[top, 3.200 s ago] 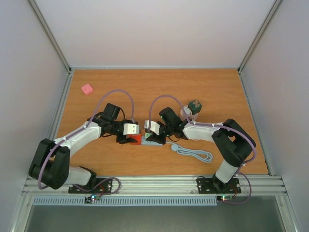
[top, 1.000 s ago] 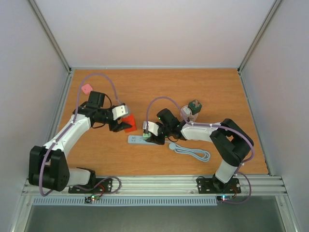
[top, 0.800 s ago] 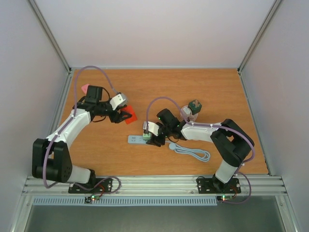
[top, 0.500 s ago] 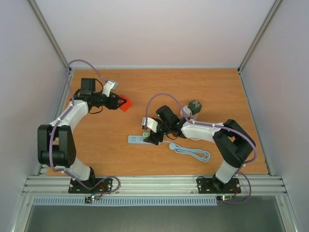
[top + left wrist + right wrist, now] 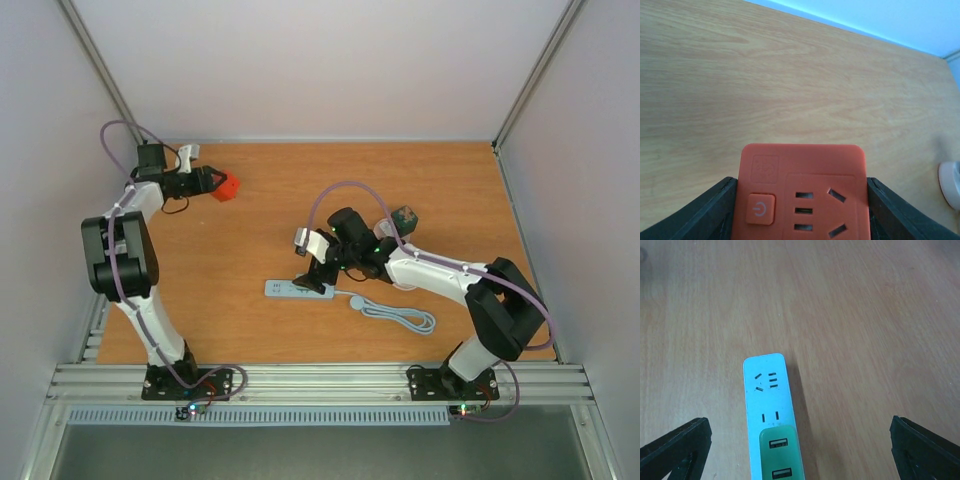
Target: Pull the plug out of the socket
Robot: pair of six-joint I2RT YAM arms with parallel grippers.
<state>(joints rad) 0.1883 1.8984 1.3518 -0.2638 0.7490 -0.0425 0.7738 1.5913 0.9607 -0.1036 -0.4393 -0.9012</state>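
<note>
Plug point(image 5: 228, 187) clamped in L gripper point(image 5: 214, 185), held well apart from power strip point(image 5: 283, 289), so it's clearly unplugged; R gripper point(image 5: 316, 274) spread wide just above strip, empty.

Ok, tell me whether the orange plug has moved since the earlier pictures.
Yes, the orange plug has gone from the power strip toward the far-left corner of the table.

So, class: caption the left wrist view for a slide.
Left gripper holds the orange plug over the wooden table.
</note>
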